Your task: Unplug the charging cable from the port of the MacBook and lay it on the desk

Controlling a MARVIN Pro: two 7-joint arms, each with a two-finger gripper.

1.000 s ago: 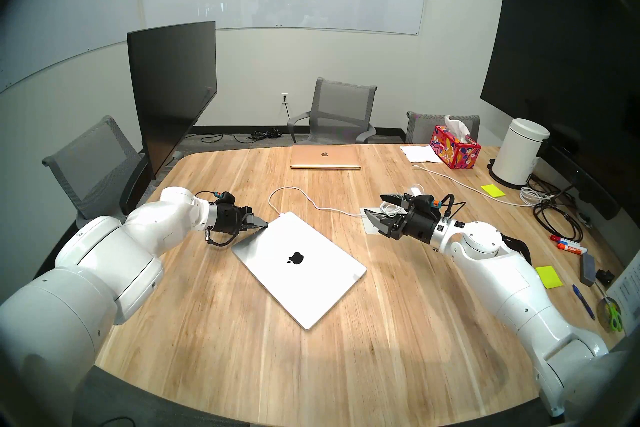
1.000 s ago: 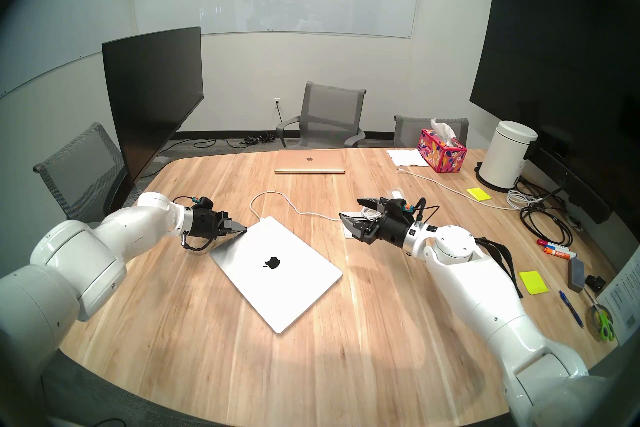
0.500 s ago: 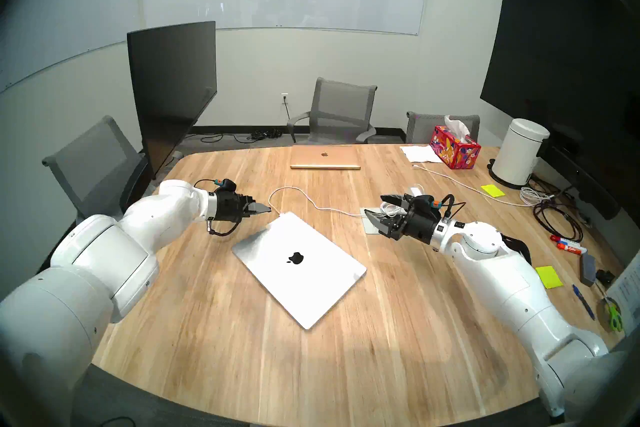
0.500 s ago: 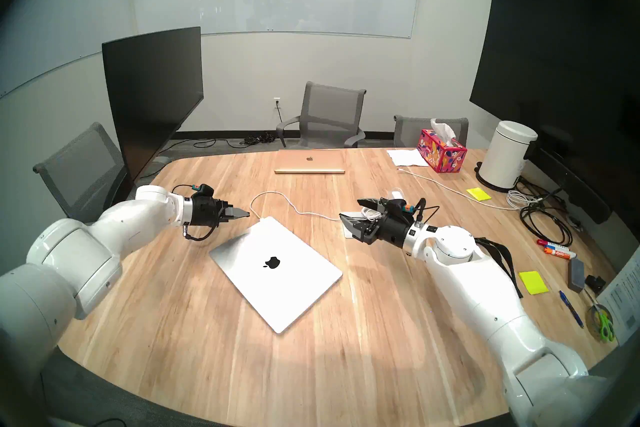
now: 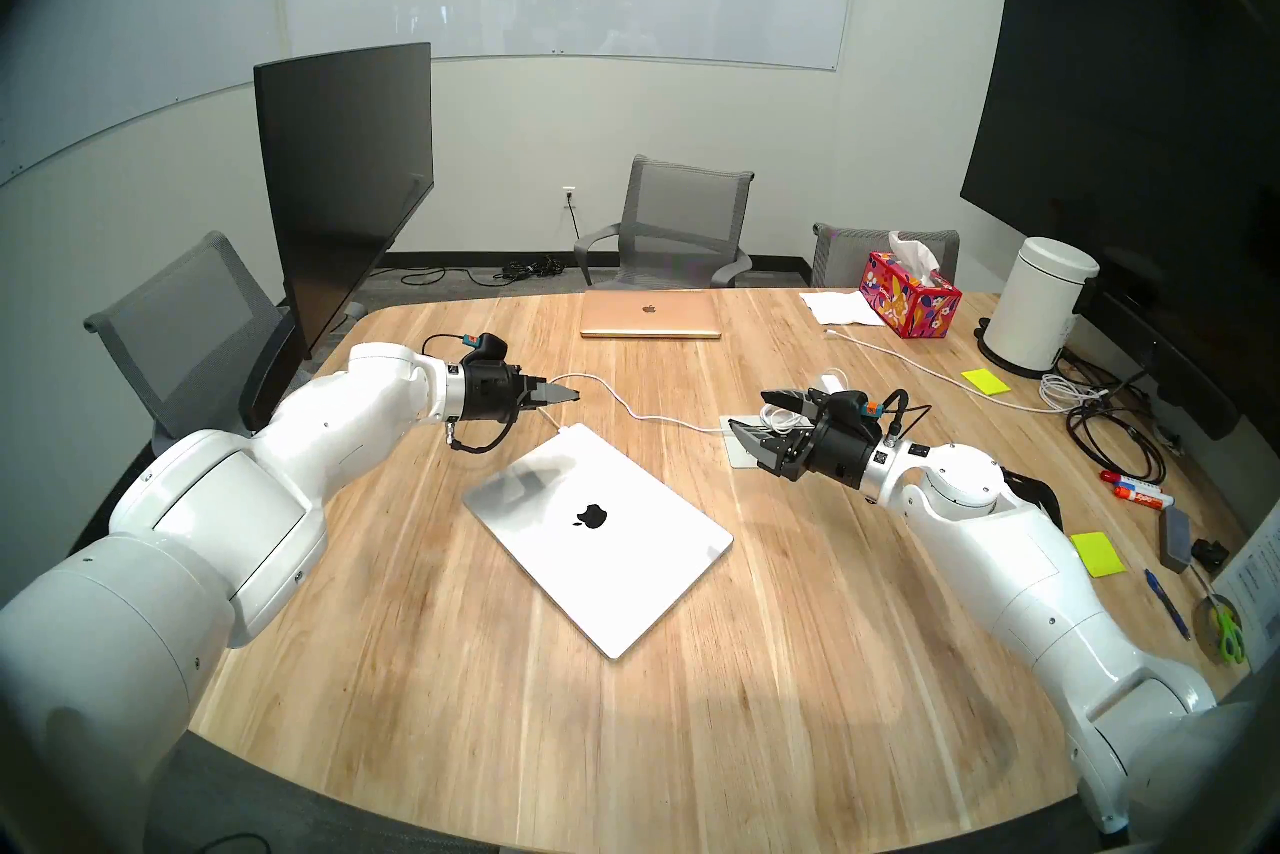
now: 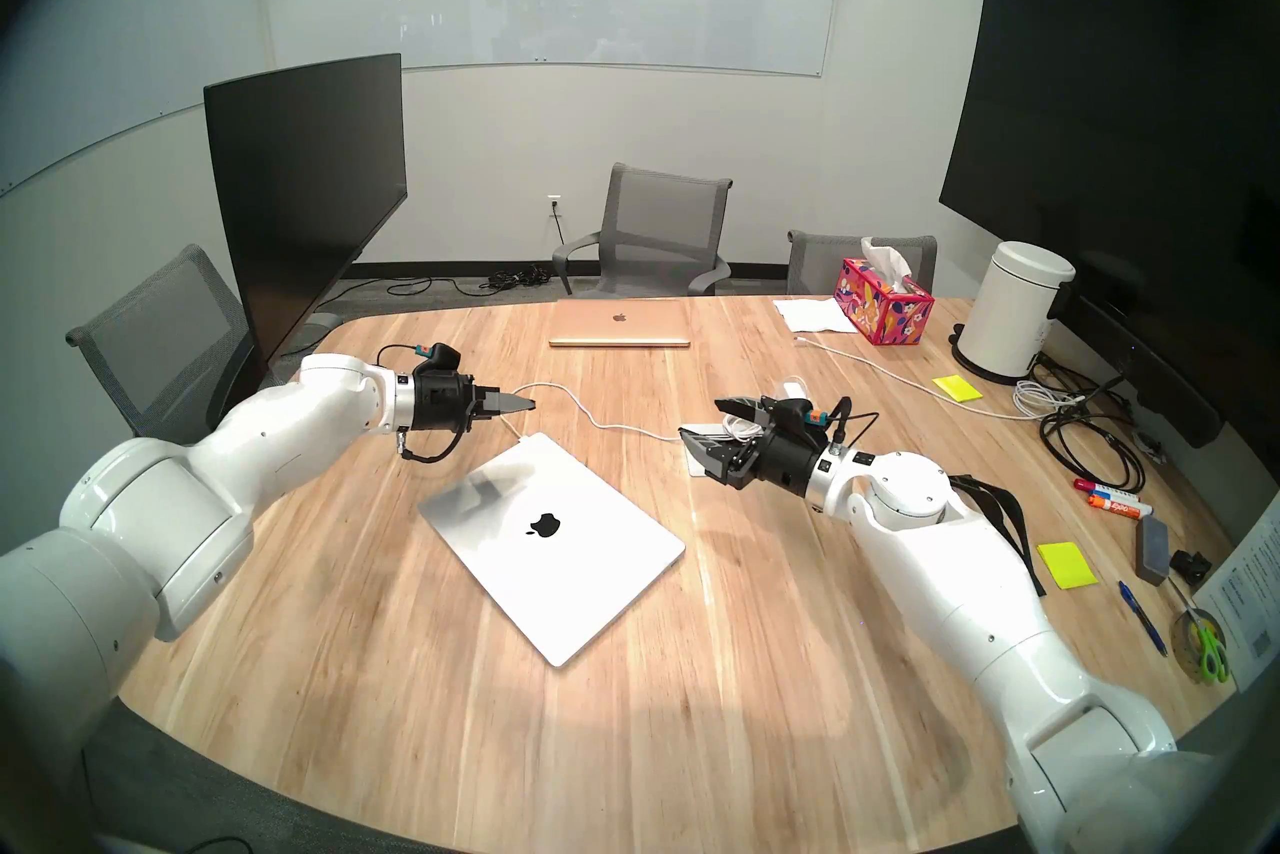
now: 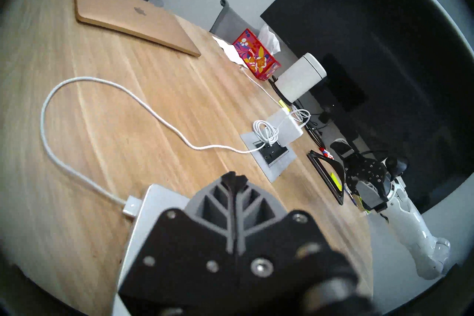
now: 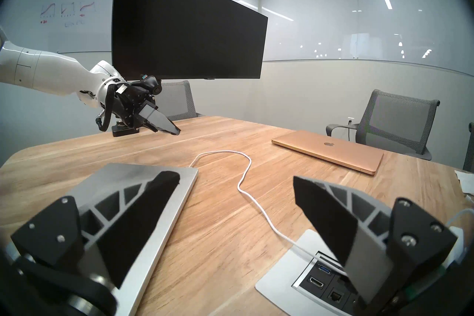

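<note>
From the head view, my left gripper [image 5: 571, 394] hangs with its fingers pressed together on nothing, above the cable [image 5: 644, 416] where it loops beyond the MacBook [image 5: 599, 537]; the right gripper [image 5: 762, 416] sits spread wide over the power hatch [image 5: 734, 457], holding nothing; the MacBook lies shut and flat on the desk [image 5: 796, 658], the plug at its far corner.

In the left wrist view the plug [image 7: 132, 206] is seated in the MacBook's [image 7: 156, 198] edge, just left of my closed fingers [image 7: 218, 201]; the cable [image 7: 51, 92] is a thin white braided cord that curls out and back to the hatch [image 7: 275, 164], slack all the way.

In the right wrist view the open fingers [image 8: 154, 195] frame the MacBook [image 8: 179, 187] and cable [image 8: 243, 177]; the left gripper [image 8: 177, 131] floats clear of the desk.

I judge the step to be reaching for the plug; I should open the left gripper, drop beside the corner, pinch the flat plug itself rather than the cord, and pull straight out along the desk; the laptop may slide, so go gently.
</note>
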